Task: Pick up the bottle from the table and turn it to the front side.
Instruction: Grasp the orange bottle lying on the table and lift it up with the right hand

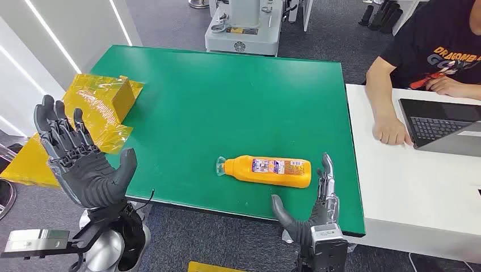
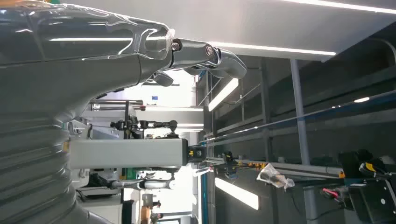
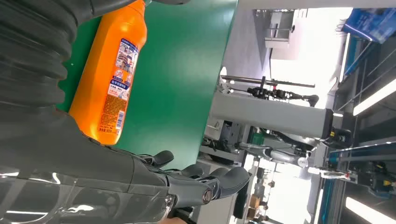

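- Orange plastic forms the bottle [image 1: 272,170], which is seen lying on its side on the green counter [image 1: 227,102], near the edge closest to the robot; the clear cap points toward the robot's left and a printed label faces upward.
- The right hand [image 1: 313,208] is shown empty with fingers spread, held well above the counter near its edge; thumb and fingers are held apart higher than the bottle, and there is no contact with the bottle.
- The left hand [image 1: 79,153] is shown raised off the counter's left side, palm open and fingers apart, with nothing held.
- The body is judged to be stiff but slightly yielding, as thin moulded plastic usually is; a firm, not crushing, grip is advised.
- The weight is judged moderate if the bottle is full; the fill level cannot be read through the opaque wall.
- The surface is judged smooth and somewhat slippery, the glossy label more so; rolling on the counter is to be expected when the bottle is pushed from one side.
- The broad mid-body is suggested as the place of hold, with thumb and fingers on opposite long sides, so that the bottle can be turned without pivoting about the narrow neck.
- A yellow wrapped box [image 1: 122,93] and a person's arm [image 1: 385,113] beside a laptop [image 1: 442,122] are shown well apart from the bottle.
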